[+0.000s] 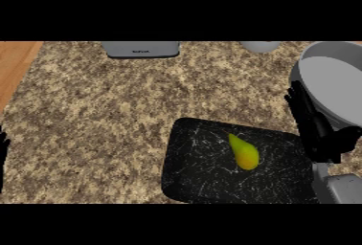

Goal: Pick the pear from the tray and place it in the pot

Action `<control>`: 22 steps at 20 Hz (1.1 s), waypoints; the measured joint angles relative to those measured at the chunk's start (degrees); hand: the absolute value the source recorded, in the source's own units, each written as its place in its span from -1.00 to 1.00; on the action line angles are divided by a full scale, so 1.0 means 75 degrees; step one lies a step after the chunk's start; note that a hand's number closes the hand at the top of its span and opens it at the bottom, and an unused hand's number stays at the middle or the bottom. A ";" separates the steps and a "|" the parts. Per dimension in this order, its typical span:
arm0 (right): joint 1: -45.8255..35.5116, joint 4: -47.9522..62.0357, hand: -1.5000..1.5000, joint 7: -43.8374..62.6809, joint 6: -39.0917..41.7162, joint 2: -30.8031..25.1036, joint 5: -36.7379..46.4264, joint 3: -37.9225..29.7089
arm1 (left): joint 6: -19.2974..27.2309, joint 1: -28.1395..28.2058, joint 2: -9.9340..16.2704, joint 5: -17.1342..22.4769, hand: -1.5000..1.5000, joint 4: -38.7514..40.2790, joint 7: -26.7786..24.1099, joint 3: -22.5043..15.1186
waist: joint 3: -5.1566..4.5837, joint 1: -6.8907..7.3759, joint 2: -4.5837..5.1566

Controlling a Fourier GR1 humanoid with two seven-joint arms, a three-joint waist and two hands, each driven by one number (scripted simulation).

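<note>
Granite counter (106, 119) | pear (244, 152) on tray (198, 172) | right hand (314, 127) beside, fingers seemingly straight

Yellow-green pear (243, 151) flat on black tray (198, 177) — grey pot (332, 86) beyond.

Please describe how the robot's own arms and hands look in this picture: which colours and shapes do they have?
The right hand is black, with long slim fingers, and joins a light grey, boxy forearm at the lower right corner. Of the left hand only a thin black sliver shows at the left edge. No cables or markings are visible.
</note>
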 measured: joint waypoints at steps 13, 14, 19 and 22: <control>-0.2253 0.0883 -1.00 -0.1477 0.5070 -0.0754 -0.0976 0.0771 | -0.0851 -0.2167 -0.1020 0.0367 0.00 -0.1803 -0.0556 -0.0977 | -0.0105 0.0637 0.0268; -0.2326 0.1030 -1.00 -0.1807 0.5483 -0.0860 -0.0974 0.0762 | -0.0858 -0.2248 -0.1094 0.0373 0.00 -0.1857 -0.0557 -0.1039 | -0.0101 0.0643 0.0282; -0.2865 0.1707 -1.00 -0.3060 0.6840 -0.1529 -0.0578 0.0645 | -0.0853 -0.2572 -0.1324 0.0372 0.00 -0.1903 -0.0528 -0.1198 | -0.0106 0.0650 0.0298; -0.3139 0.1837 -1.00 -0.3371 0.6949 -0.1985 0.0011 0.0770 | -0.0848 -0.2694 -0.1417 0.0366 0.00 -0.1862 -0.0500 -0.1251 | -0.0113 0.0630 0.0278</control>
